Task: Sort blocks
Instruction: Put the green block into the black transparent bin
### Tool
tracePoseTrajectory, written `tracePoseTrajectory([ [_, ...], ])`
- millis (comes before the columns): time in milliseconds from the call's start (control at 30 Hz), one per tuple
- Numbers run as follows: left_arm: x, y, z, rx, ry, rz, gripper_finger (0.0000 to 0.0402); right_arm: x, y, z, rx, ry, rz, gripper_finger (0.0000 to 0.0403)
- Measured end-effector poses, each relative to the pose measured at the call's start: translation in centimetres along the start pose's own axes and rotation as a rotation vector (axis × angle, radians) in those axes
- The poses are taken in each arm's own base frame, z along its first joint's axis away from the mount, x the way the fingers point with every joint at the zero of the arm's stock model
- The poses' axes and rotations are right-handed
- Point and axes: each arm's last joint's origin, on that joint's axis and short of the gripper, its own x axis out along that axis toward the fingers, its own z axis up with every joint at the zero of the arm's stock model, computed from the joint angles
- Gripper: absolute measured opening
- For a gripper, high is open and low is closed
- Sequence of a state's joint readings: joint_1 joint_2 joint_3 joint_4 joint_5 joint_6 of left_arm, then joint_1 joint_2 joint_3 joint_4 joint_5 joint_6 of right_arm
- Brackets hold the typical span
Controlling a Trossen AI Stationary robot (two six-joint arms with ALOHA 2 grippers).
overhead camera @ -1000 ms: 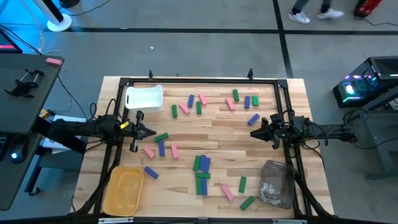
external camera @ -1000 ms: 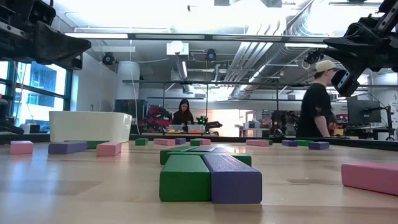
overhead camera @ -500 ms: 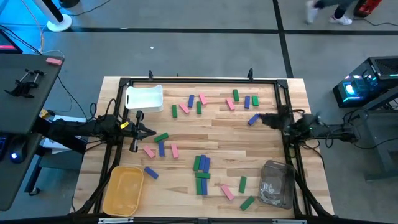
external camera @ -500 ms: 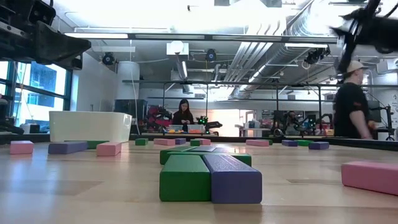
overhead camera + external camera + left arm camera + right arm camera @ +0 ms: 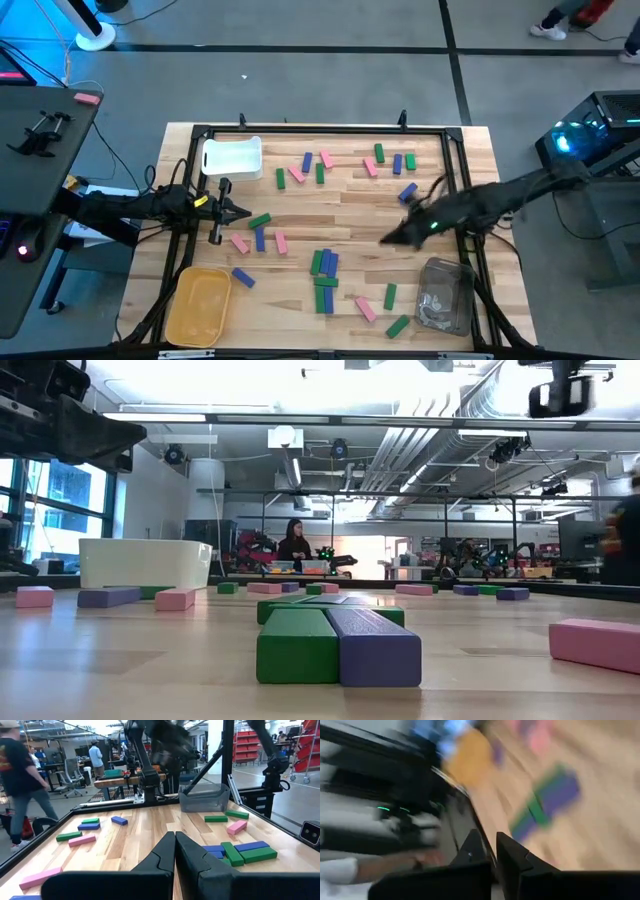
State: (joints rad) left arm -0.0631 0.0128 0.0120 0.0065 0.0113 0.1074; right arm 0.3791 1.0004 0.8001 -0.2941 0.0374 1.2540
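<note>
The blocks are small green, pink and blue-purple bars scattered flat on the wooden table, with a cluster near the middle (image 5: 323, 266) that fills the front of the low view (image 5: 338, 645). My left gripper (image 5: 243, 212) (image 5: 175, 834) hovers shut at the table's left side, just left of a green block (image 5: 259, 220). My right gripper (image 5: 388, 238) (image 5: 489, 836) is blurred. It hangs above the table right of the middle cluster with its fingers close together and holds nothing.
A white bin (image 5: 232, 156) stands at the far left, a yellow bin (image 5: 198, 305) at the near left and a clear bin (image 5: 445, 295) at the near right. A black frame (image 5: 325, 130) runs around the table. People move in the room beyond.
My right arm has swung fast out from the table's right edge. It went first toward the far edge, then left and toward the near edge, and now reaches over the table near the middle cluster. The blocks have stayed put. A person has walked off to the right in the background.
</note>
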Motion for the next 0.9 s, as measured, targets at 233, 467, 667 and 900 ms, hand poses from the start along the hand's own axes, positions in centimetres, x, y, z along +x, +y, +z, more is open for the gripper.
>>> tracePoseTrajectory([
  [233,0.0,0.0,0.0,0.0,-0.001,0.0,0.0001,6.5,3.5,-2.8,0.285,0.203,-0.405,0.0],
  [467,0.0,0.0,0.0,0.0,-0.001,0.0,0.0001,10.9,3.0,-6.5,0.496,0.323,-0.773,0.0002],
  [667,0.0,0.0,0.0,0.0,0.0,0.0,0.0001,14.1,-0.4,-8.8,0.564,0.433,-0.964,0.0063],
  [900,0.0,0.0,0.0,0.0,0.0,0.0,0.0001,14.6,-1.2,-8.6,0.535,0.432,-1.002,0.019],
])
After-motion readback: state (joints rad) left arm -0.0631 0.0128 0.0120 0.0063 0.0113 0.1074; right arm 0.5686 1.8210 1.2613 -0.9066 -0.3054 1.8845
